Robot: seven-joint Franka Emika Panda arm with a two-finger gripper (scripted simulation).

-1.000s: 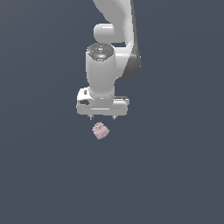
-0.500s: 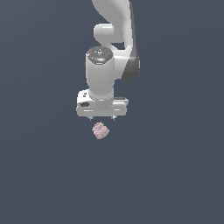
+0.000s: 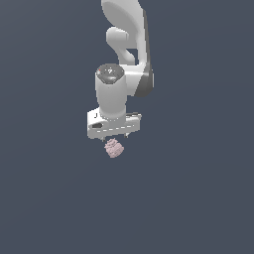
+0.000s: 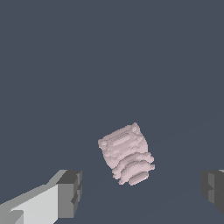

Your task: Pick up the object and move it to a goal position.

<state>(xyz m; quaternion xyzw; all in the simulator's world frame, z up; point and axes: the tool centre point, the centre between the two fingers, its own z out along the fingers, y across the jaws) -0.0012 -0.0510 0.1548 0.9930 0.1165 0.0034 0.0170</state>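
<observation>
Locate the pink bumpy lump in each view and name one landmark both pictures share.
Exterior view: the pink lump sits just below the white claw, slightly below the picture's middle.
Wrist view: the pink lump lies between the two grey fingertips, touching neither.
Shared landmark: the claw itself, directly above the lump in both.

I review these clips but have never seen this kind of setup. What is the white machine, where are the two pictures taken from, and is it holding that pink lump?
This is a simulated scene. The white machine is a robot arm ending in a two-fingered tool. One picture comes from a camera off the arm; the other from a camera on its wrist, looking down past the fingers. The small pink bumpy lump is the object to be picked up. It lies on the plain dark surface. The tool is open, the fingers stand apart on either side of the lump without touching it, so nothing is held.
</observation>
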